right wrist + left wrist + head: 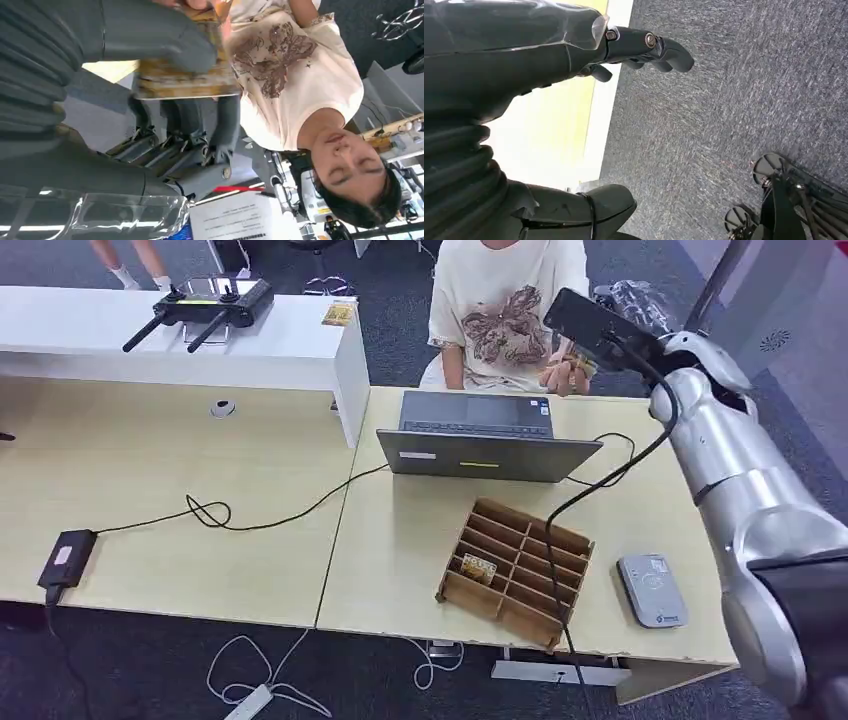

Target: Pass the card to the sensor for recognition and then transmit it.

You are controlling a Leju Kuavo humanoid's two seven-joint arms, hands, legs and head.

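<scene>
A laptop [487,440] is set at centre frame on the table [180,540]. Below it, right of centre, a divided box [515,570] is placed, a card [479,567] in one left compartment. The sensor [652,590] is found lower right.

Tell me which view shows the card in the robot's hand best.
The right wrist view: the card fills the middle of the picture, pinched between the right hand's thumb and fingers, with a person's fingers on its far end. The head view shows it small and mostly hidden behind the hand. The left wrist view faces the floor.
</scene>
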